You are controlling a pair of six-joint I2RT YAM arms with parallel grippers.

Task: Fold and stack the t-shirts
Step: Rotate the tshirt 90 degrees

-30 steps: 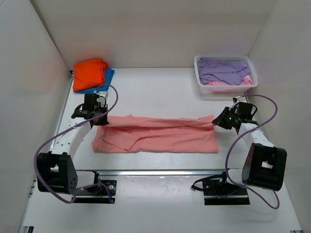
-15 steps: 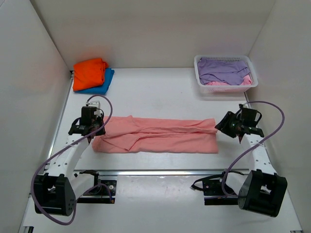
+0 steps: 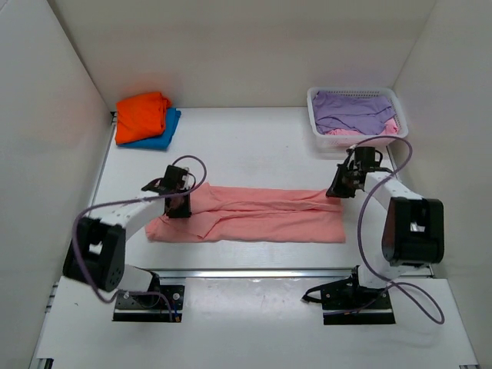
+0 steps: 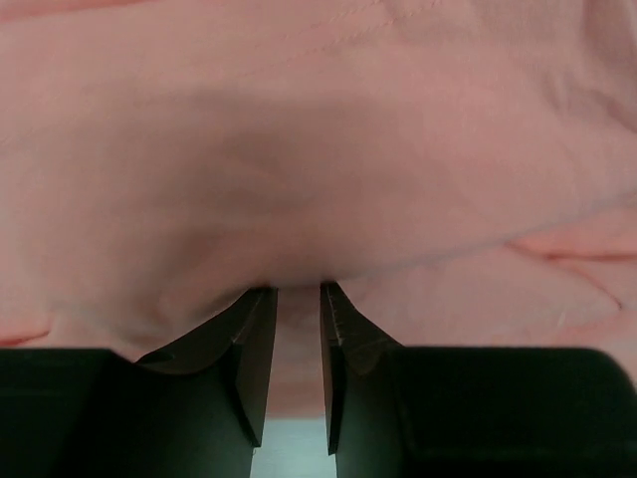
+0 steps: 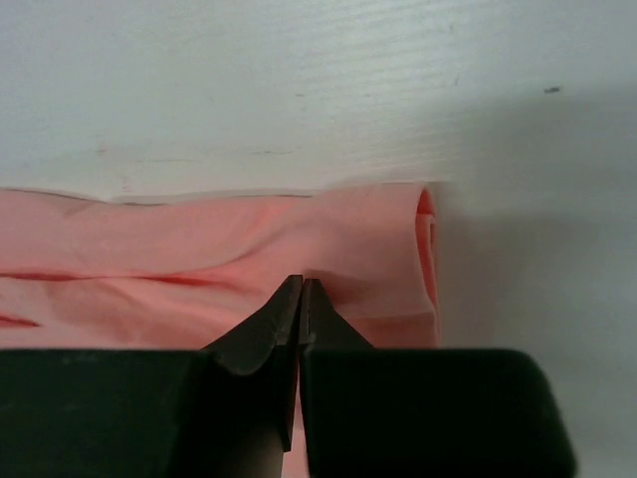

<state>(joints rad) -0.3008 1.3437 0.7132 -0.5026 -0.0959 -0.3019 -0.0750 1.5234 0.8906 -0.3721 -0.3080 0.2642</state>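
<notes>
Shirt: a salmon-pink cloth t-shirt (image 3: 254,215), folded into a long band, is being supported flat by the white table (image 3: 254,146), between the two arms.
Left claw: the left gripper (image 4: 299,291) is being held slightly spread, with its tips pressed into the shirt's left end.
Right claw: the right gripper (image 5: 302,282) is being held pressed together at the shirt's far right corner; whether cloth is caught cannot be told.

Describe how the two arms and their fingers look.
The left arm and right arm match: white links between black joint housings, each with a boxy black base. A purple cable loops loosely along each. The fingers are matte black, flat-faced and tapering to narrow tips. No markings are legible.
</notes>
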